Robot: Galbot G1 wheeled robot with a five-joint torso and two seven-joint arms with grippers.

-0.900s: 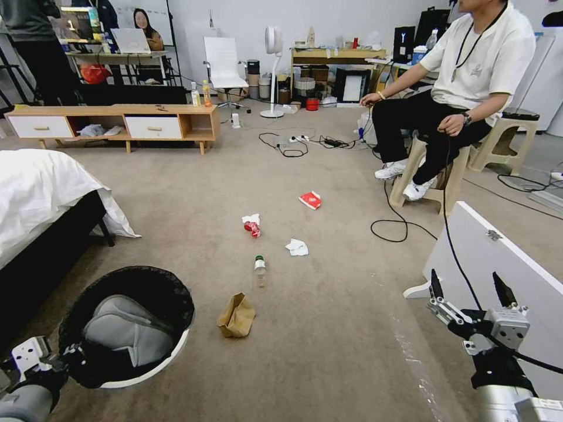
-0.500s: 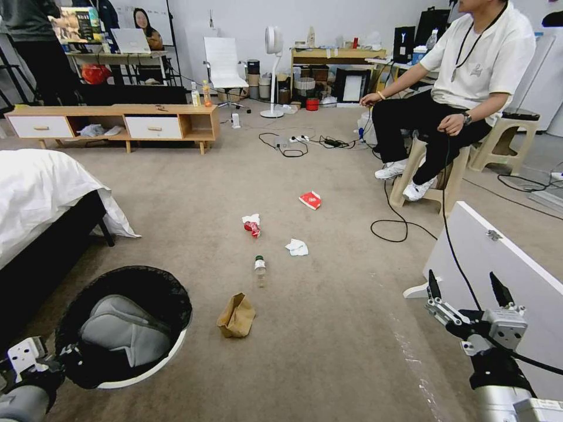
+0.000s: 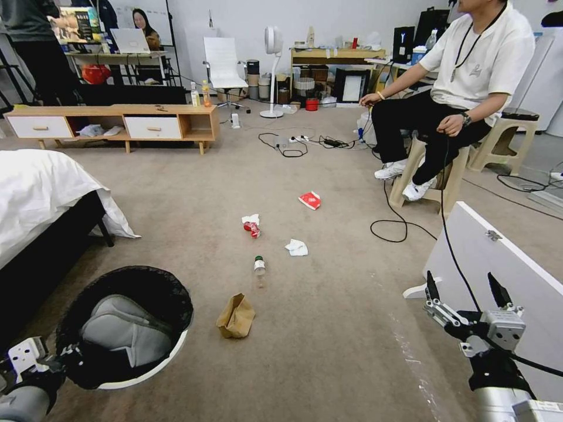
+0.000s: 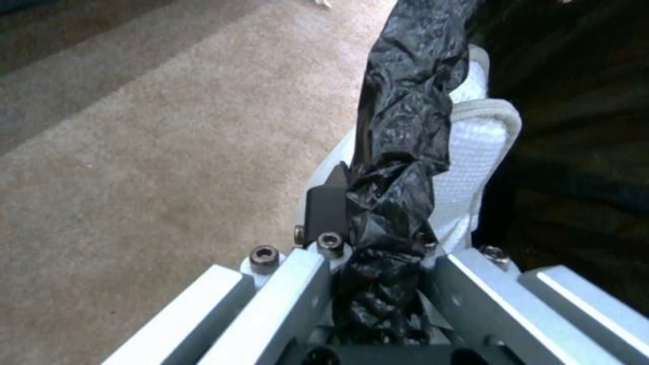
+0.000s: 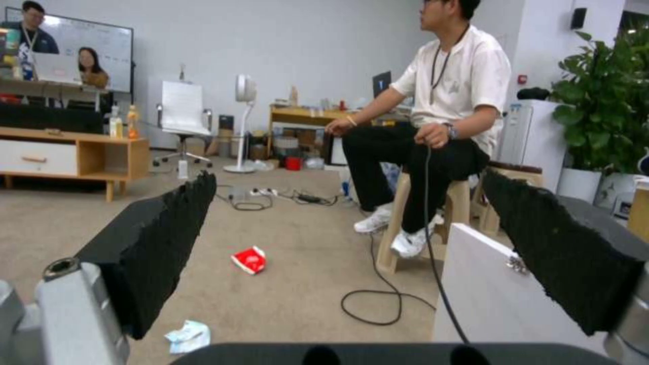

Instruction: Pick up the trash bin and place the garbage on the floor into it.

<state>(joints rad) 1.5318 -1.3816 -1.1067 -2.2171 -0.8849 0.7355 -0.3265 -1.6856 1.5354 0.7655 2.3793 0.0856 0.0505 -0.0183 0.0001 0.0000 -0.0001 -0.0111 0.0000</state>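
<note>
In the head view, the left claw (image 3: pixel 69 356) is clenched on the near rim of the trash bin (image 3: pixel 146 363), a round white plastic bin lined with a crinkled black bag; a grey bundle lies inside it, hard to identify. The bin sits just beside the bed (image 3: pixel 41 193). The right claw (image 3: pixel 464 291) hovers well apart from the bin, released and empty, its two dark fingers spread wide. On the carpet beyond the bin lie a crumpled brown paper bag (image 3: pixel 236 316), nearest it, then a clear green-capped bottle (image 3: pixel 259 267), a white tissue (image 3: pixel 297 247), a crushed red can (image 3: pixel 252 225) with tissue touching it, and farthest, a flat red packet (image 3: pixel 311 200).

In the left wrist view, the left claw (image 4: pixel 379 223) pinches the bunched black bag (image 4: pixel 399 152) against the bin's white rim (image 4: pixel 473 152); the liner hides one finger.

In the right wrist view, the right claw (image 5: pixel 352 253) shows rough black foam-like pads (image 5: pixel 155 238), far apart, framing the red packet (image 5: pixel 249 259) and a tissue (image 5: pixel 187 335).
</note>
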